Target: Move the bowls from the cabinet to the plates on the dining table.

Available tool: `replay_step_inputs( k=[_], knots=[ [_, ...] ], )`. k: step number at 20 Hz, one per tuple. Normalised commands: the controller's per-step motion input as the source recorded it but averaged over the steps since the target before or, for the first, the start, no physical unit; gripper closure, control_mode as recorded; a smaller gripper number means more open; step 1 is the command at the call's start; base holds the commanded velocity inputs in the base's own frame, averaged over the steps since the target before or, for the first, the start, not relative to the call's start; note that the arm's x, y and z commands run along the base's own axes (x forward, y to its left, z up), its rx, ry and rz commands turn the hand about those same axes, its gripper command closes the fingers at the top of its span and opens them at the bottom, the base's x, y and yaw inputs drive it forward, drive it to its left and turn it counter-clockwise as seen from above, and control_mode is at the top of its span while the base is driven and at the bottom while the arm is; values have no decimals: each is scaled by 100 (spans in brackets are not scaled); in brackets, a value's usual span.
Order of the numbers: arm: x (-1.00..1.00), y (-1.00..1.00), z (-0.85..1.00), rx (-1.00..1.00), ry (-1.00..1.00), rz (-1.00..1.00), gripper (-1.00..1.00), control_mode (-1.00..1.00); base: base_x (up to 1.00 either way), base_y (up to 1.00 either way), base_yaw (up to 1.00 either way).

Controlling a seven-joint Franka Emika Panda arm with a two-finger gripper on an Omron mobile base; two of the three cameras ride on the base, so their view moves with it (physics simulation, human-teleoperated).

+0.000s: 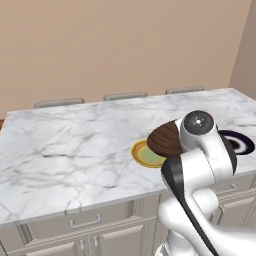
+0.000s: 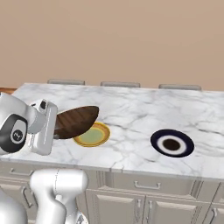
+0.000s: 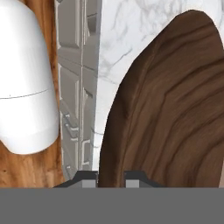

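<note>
Gripper clamped on rim of dark brown bowl; bowl held tilted in air above near edge of marble bench, partly over yellow plate. In right base view, bowl sits at approx 10 o'clock from that plate, not resting on it. Dark-rimmed white plate lies flat at 3 o'clock of yellow one, well apart. Three chair backs along far edge.

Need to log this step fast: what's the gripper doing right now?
Gripper: shut on the brown bowl, fingers pinching its rim, held above the yellow plate.
</note>
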Motion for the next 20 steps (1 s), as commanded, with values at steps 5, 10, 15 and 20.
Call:
replay_step_inputs(
  k=[5, 10, 15, 20],
  knots=[
    [0, 0, 0, 0, 0, 0, 100, 100, 7, 0, -6],
    [0, 0, 0, 0, 0, 0, 100, 100, 0, 0, -4],
    [0, 0, -7, 0, 0, 0, 100, -100, 0, 0, -1],
    [3, 0, -23, 0, -2, -1, 100, -100, 0, 0, 0]
  ],
)
